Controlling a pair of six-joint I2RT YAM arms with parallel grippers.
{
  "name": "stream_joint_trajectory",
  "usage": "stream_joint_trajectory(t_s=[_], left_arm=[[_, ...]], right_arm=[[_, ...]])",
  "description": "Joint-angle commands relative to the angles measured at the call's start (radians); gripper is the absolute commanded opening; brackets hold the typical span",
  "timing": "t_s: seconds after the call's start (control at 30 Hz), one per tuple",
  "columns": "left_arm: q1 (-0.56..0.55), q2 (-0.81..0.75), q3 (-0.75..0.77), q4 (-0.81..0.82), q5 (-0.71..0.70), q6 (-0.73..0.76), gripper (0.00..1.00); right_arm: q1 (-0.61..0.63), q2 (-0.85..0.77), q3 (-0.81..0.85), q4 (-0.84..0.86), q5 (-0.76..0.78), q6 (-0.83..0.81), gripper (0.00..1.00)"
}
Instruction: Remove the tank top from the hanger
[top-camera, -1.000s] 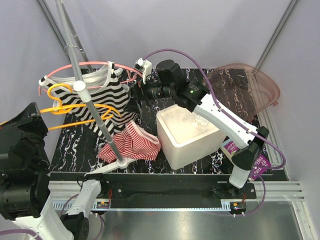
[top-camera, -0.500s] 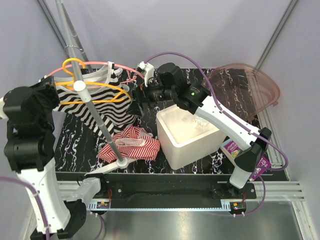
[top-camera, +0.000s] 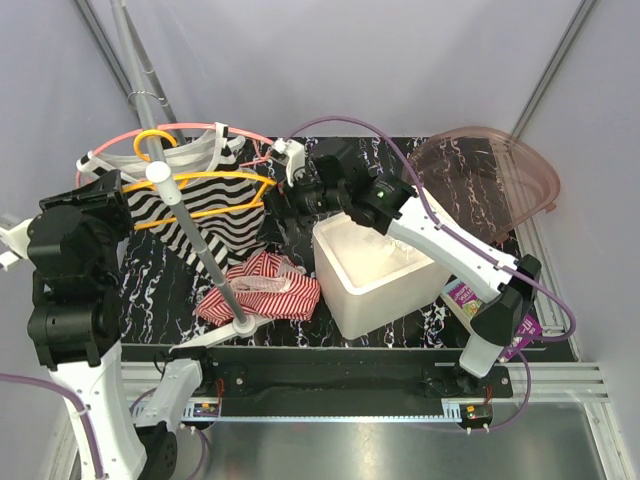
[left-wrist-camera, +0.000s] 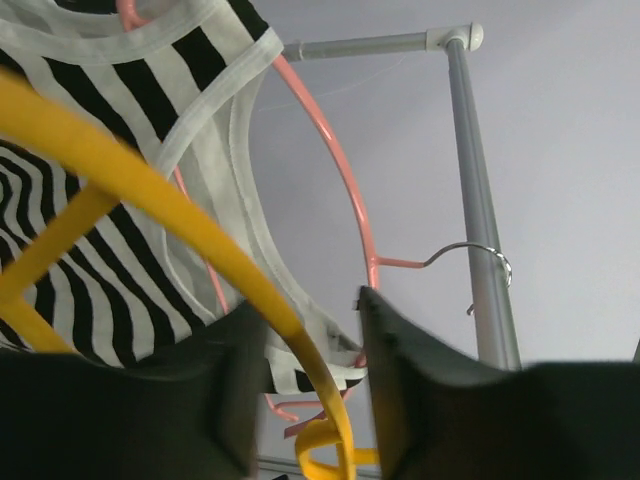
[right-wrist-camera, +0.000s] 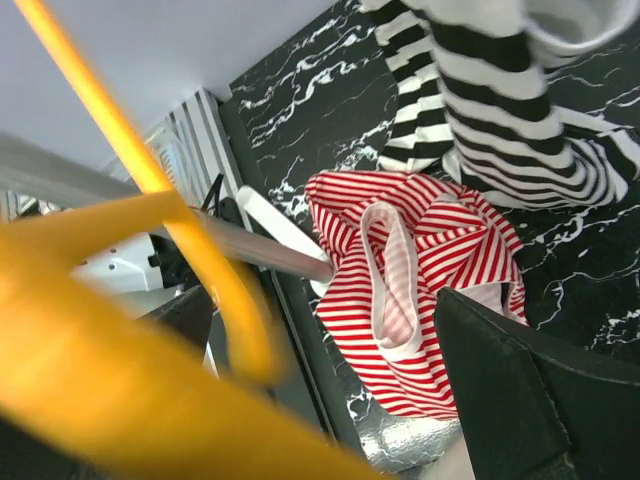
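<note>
Found the soft black-and-white striped tank top (top-camera: 215, 205) hanging on a thin pink hanger (top-camera: 195, 129) by the grey pole (top-camera: 190, 225), above the marbled tabletop (top-camera: 150, 290); left claw (left-wrist-camera: 308, 305) parted narrowly around a smooth yellow hanger (top-camera: 205, 180); right claw (right-wrist-camera: 320, 300) gaped wide beside the cloth, white box (top-camera: 375, 265) crowding its right.
</note>
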Motion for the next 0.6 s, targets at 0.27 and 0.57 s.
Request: stream_joint_trajectory(t_s=[0.27,0.57], left_arm=[[-0.002,-0.193,-0.02,-0.028,-0.049,0.449,0.8],[-0.002,-0.313,-0.095,-0.029,0.215,0.627,0.81]], right_arm=[[0.172,0.034,-0.028,-0.047,0.261,-0.073,1.0],[0.177,-0.095,-0.201,0.056,0.499,0.0,1.0]])
